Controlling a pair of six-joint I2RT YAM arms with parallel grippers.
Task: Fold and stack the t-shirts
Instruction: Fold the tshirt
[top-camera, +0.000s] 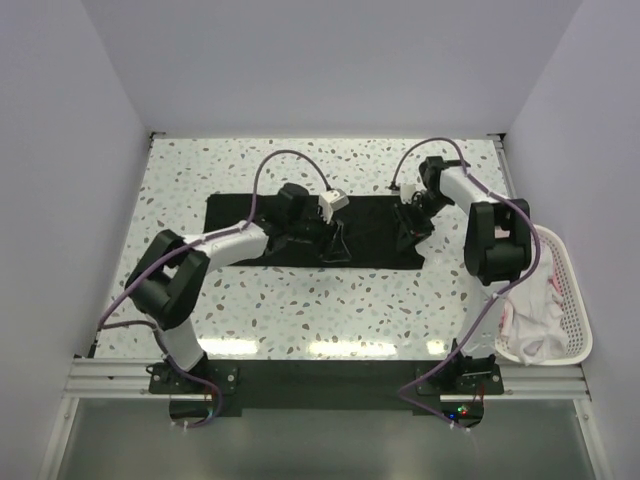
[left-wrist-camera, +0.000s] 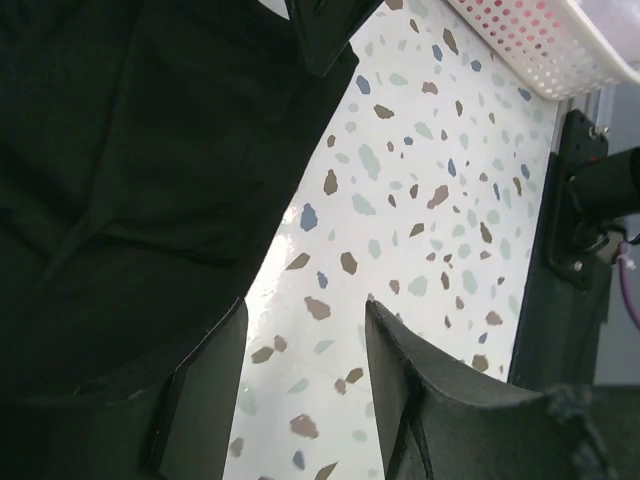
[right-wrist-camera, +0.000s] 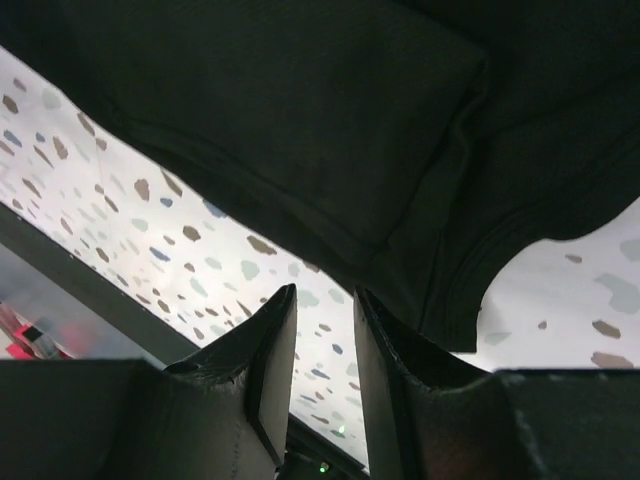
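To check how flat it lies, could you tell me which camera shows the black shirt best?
The top camera: it alone takes in the whole black shirt, spread on the table, though partly covered. The left wrist camera shows only one edge close up; the right wrist camera, a seamed edge and folds.

I see the black t-shirt (left-wrist-camera: 130, 180) filling the view from 12 round to 8 o'clock, lying on the speckled desk (left-wrist-camera: 420, 200). My left fingers (left-wrist-camera: 400, 370) stand apart at 6 o'clock, with bare desk between them. A white perforated basket (left-wrist-camera: 540, 40) sits at 1 o'clock.
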